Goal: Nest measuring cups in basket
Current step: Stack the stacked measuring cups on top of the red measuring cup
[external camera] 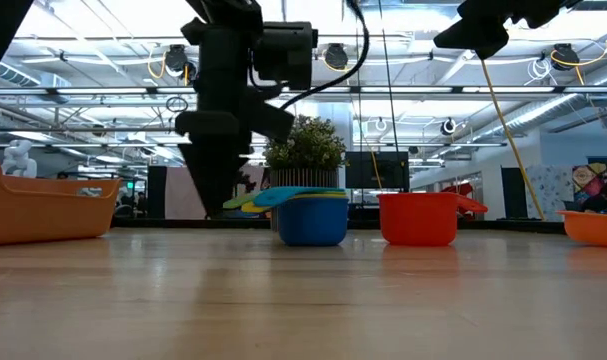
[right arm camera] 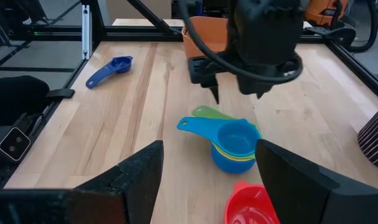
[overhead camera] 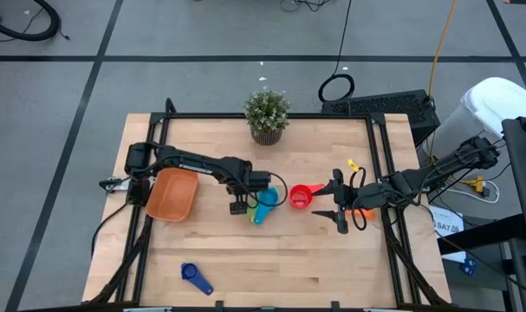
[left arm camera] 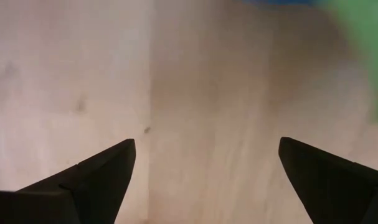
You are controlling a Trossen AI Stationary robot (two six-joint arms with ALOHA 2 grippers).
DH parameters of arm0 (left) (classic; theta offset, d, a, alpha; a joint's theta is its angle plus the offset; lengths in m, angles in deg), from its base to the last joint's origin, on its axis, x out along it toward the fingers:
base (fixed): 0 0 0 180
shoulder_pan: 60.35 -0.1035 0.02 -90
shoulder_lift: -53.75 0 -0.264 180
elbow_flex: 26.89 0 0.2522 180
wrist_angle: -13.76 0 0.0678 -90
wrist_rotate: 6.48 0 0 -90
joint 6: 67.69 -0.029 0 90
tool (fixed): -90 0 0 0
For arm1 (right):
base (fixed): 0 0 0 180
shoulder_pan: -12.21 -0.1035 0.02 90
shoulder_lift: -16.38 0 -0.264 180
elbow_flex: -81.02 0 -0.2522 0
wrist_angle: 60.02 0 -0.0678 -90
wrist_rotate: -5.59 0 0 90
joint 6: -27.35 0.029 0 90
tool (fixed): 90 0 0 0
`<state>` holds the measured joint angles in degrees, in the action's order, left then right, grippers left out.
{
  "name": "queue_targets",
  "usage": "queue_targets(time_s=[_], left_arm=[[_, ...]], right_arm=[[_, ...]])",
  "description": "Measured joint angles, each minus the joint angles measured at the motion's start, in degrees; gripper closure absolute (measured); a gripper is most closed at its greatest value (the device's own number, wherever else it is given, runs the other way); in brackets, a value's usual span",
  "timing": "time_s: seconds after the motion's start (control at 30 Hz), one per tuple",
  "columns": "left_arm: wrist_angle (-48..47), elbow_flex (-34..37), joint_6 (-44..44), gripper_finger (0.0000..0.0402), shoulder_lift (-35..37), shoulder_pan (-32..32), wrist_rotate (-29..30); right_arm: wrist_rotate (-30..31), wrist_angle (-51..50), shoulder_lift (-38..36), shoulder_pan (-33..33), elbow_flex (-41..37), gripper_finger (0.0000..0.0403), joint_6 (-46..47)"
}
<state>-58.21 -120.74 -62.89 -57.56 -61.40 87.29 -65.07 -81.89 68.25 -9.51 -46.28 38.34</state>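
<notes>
Orange basket [overhead camera: 172,194] looks empty. Beside it, the left gripper [overhead camera: 238,208] hangs wide open, holding nothing, near stacked measuring cups [overhead camera: 263,206]. Right gripper [overhead camera: 340,211] also open, empty.

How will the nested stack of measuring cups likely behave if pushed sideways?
The nested stack looks like thin rigid plastic, probably light, so it should slide on the smooth table. Its handles fan out differently, so the loosely seated top light blue cup may shift or turn.

In the left wrist view, a green blur [left arm camera: 369,43] and a blue strip [left arm camera: 276,2] are cut off by the frame edge. In the low view, the basket [external camera: 33,210] and an orange cup [external camera: 595,226] are cropped.
</notes>
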Motion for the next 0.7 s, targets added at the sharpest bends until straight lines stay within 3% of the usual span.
queue_targets(time_s=[0.07,0.2,0.4,0.57,0.7], left_arm=[[-0.20,0.00,2.63,0.0005,0.00,-0.47,-0.30],[3.45,-2.13,4.50,0.0005,0.00,1.05,-7.73],[6.00,-3.15,4.41,0.0005,0.09,3.30,-4.17],[1.37,-3.15,4.94,0.0005,0.07,3.55,-1.15],[4.17,-3.15,7.91,0.0005,0.07,3.33,-3.23]], right_arm=[[0.01,0.10,0.00,0.00,0.00,0.0154,0.02],[0.01,0.08,0.00,0.00,0.00,0.0154,0.10],[-0.06,-0.08,0.00,0.28,0.00,0.0154,0.19],[-0.14,-0.24,-0.02,0.28,0.00,0.0154,0.26],[-0.12,-0.25,-0.02,0.28,0.00,0.0154,0.30]])
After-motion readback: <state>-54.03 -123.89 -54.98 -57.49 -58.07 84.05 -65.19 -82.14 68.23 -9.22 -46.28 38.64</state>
